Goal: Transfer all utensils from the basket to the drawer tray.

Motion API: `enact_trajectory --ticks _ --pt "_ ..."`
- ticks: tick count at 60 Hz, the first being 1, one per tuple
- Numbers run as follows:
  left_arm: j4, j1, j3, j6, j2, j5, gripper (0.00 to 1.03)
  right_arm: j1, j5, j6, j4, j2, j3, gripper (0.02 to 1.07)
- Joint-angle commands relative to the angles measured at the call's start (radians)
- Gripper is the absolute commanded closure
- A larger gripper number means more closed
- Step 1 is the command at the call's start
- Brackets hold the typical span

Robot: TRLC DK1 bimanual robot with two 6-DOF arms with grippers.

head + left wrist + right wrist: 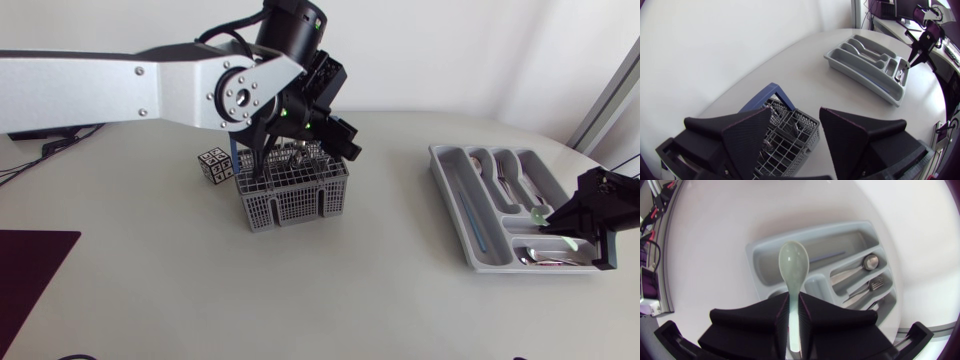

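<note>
The pale mint-green soup spoon (793,262) is plain and unpatterned against the matte black right gripper (794,300); the left gripper (795,117) is the same matte black. The moulded plastic drawer tray (436,155) is light grey, with shiny silver metal cutlery (506,178) and one light blue stick-like piece (478,228). The dark grey mesh basket (290,205) has a grid pattern and a blue handle (760,94). A small cube (214,165) bears black-and-white square markings. The table (400,290) is white; a flat mat (25,275) is dark maroon.

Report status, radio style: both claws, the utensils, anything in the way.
Left claw open, above the basket. Right claw shut on pale green spoon, over the drawer tray. Patterned cube beside basket, not obstructing.
</note>
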State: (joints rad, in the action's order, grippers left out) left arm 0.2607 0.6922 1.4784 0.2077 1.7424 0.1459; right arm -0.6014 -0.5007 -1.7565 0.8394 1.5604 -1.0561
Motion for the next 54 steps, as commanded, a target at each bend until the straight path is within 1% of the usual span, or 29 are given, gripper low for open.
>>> enact_trajectory --ticks 1,5,12,16,25,33,35,37,43,49,51,52,54 --pt "-0.023 0.012 -0.030 0.032 0.025 0.018 0.35 -0.041 0.030 -0.123 0.010 0.084 -0.039 1.01" --pt "-0.026 0.013 -0.032 0.038 0.032 0.032 0.35 -0.064 0.062 -0.163 -0.023 0.121 -0.044 1.01" --pt "-0.037 0.015 -0.041 0.039 0.040 0.040 0.35 -0.090 0.088 -0.215 -0.082 0.159 -0.033 1.01" --pt "-0.054 0.013 -0.050 0.047 0.043 0.054 0.35 -0.095 0.111 -0.239 -0.145 0.162 0.001 1.01" --pt "-0.071 0.012 -0.058 0.061 0.051 0.066 0.35 -0.095 0.169 -0.278 -0.180 0.162 0.045 1.00" --pt "-0.071 0.009 -0.053 0.061 0.062 0.069 0.35 -0.106 0.179 -0.278 -0.184 0.156 0.054 0.78" --pt "-0.071 0.009 -0.052 0.062 0.066 0.072 0.35 -0.110 0.179 -0.276 -0.183 0.145 0.057 0.68" --pt "-0.072 0.009 -0.050 0.062 0.071 0.078 0.35 -0.115 0.175 -0.273 -0.183 0.136 0.059 0.63" --pt "-0.072 0.012 -0.038 0.070 0.094 0.109 0.35 -0.118 0.171 -0.245 -0.168 0.107 0.054 0.56" --pt "-0.071 0.018 -0.026 0.075 0.115 0.136 0.35 -0.123 0.152 -0.202 -0.132 0.073 0.047 0.43" --pt "-0.066 0.026 -0.018 0.081 0.128 0.158 0.35 -0.123 0.151 -0.196 -0.122 0.064 0.045 0.43" --pt "-0.063 0.030 -0.013 0.081 0.131 0.165 0.36 -0.123 0.151 -0.189 -0.114 0.058 0.045 0.42" --pt "-0.052 0.038 -0.001 0.082 0.146 0.185 0.39 -0.120 0.151 -0.163 -0.100 0.049 0.042 0.39"
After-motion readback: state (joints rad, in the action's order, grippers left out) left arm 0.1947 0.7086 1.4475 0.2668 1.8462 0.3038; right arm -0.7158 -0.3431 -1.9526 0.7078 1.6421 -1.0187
